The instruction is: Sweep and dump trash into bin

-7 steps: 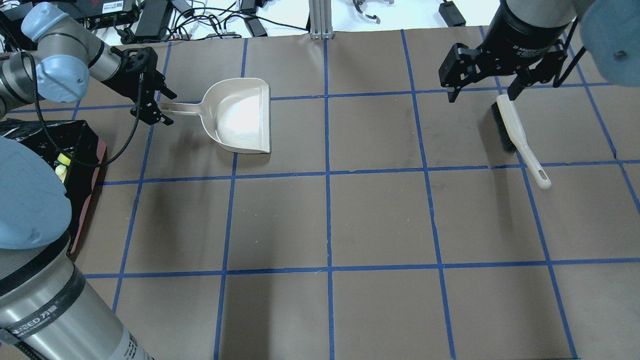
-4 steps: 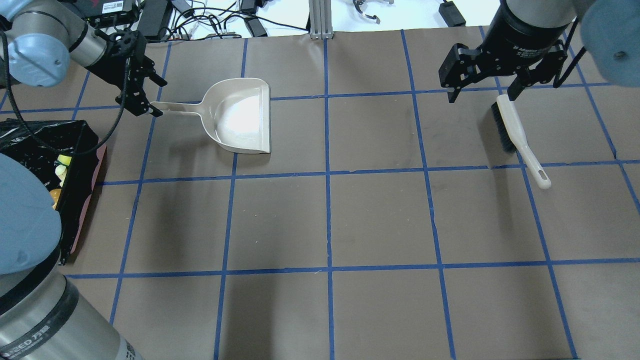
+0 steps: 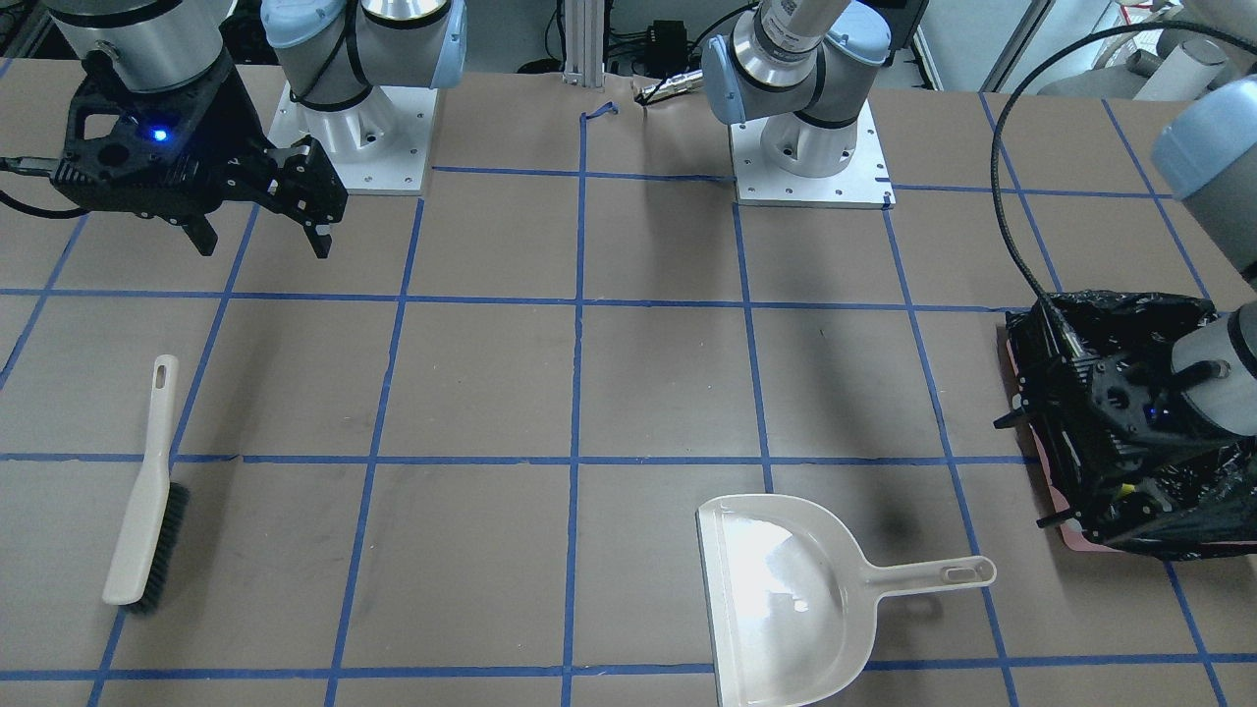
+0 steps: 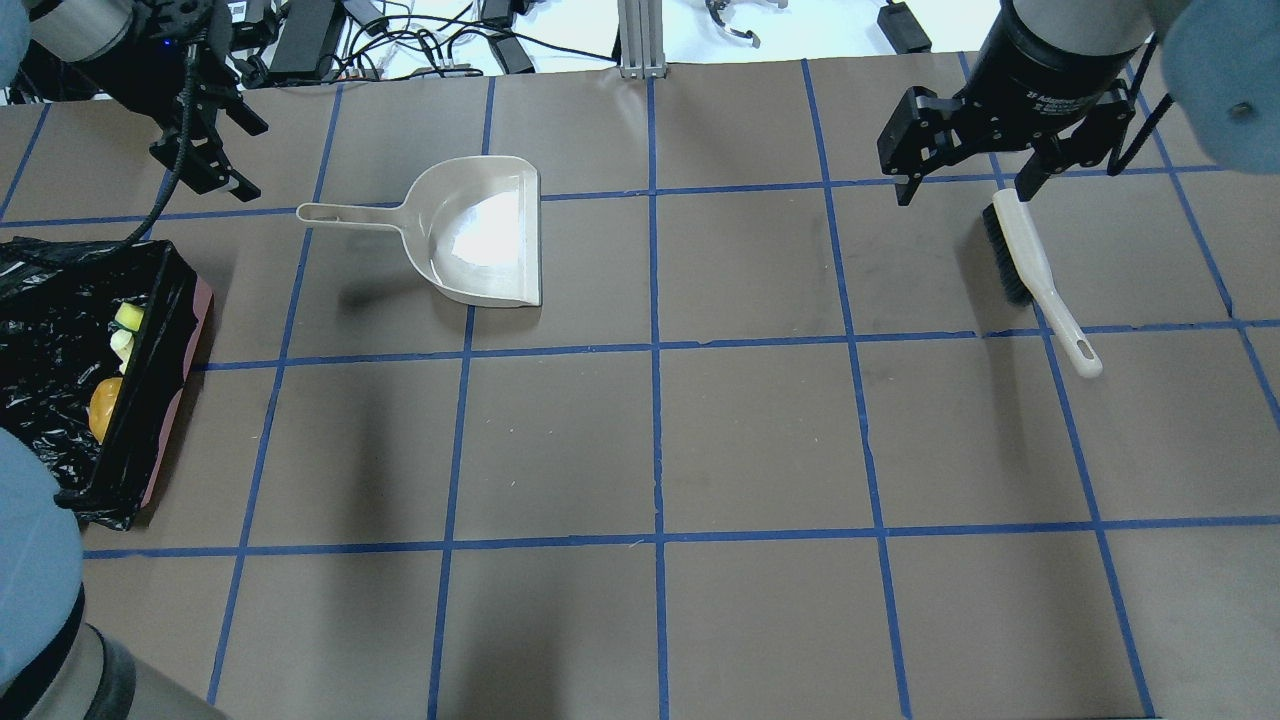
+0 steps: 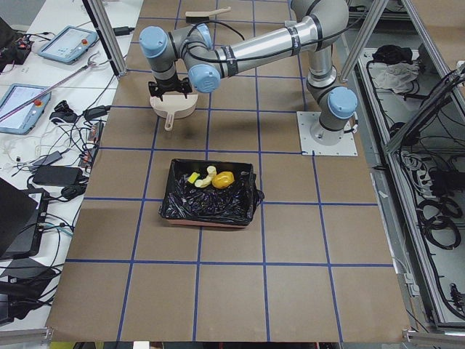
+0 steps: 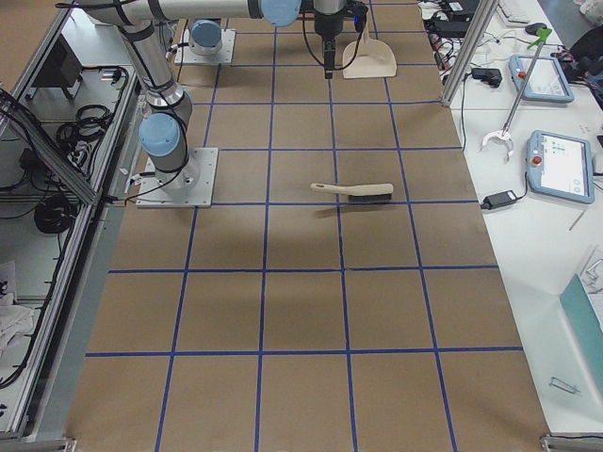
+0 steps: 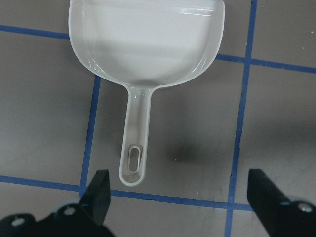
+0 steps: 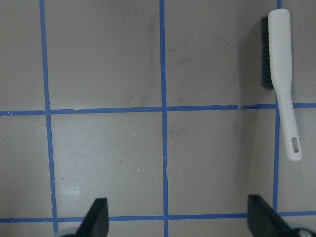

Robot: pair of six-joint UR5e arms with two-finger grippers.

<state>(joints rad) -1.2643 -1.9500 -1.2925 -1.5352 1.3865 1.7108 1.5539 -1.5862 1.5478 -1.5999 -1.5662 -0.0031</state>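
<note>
The trash lies inside the bin [image 4: 60, 300], a box lined with shiny black plastic at the table's left edge, also seen as the bin [image 5: 182, 207]. It is a yellow-green sponge [image 5: 193, 177], a pale curved piece [image 5: 209, 174] and a glossy yellow-orange lump [image 5: 222, 179]. The beige dustpan [image 4: 480, 235] lies empty on the table. My left gripper [image 4: 205, 140] hangs open beyond the handle's end [image 7: 133, 165], holding nothing. My right gripper [image 4: 965, 185] is open above the table, beside the brush [image 4: 1035, 265].
The dustpan [image 3: 786, 599] and brush [image 3: 147, 491] rest flat on the brown, blue-taped table. Cables and power bricks [image 4: 400, 40] sit past the far edge. An aluminium post [image 4: 640, 35] stands at far centre.
My left gripper has drawn back from the dustpan handle toward the far left corner, and the arm no longer covers the bin. The dustpan, brush and right arm have not moved.
</note>
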